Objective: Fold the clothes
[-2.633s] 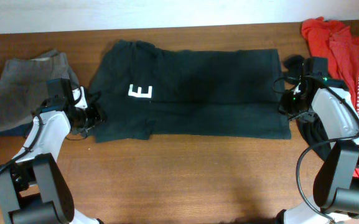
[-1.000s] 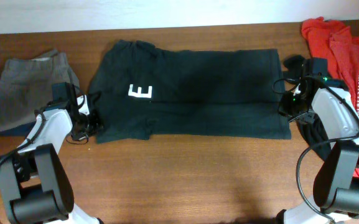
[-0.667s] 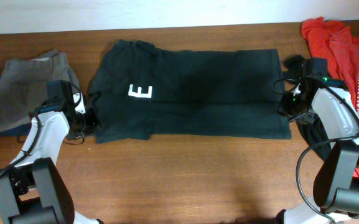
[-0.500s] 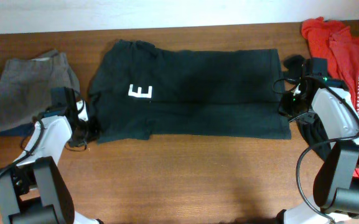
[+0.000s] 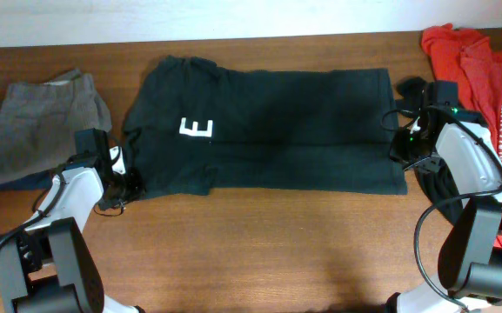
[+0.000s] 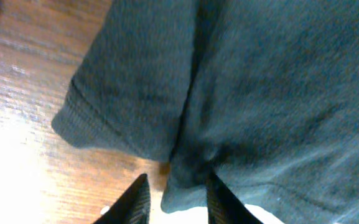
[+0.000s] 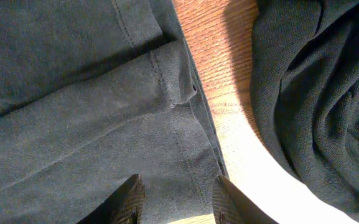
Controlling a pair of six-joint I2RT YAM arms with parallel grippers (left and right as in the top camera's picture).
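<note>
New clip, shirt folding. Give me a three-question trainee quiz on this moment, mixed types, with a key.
1. True or false: the white E print on the black T-shirt faces up.
2. Multiple choice: the red shirt lies A) on top of the T-shirt, B) beyond the T-shirt's end on the robot's right, C) beyond its end on the robot's left.
3. Short answer: which tool is at the T-shirt's near corner on the robot's left, and how do its fingers stand?
Key: 1 true. 2 B. 3 the left tool, fingers apart.
</note>
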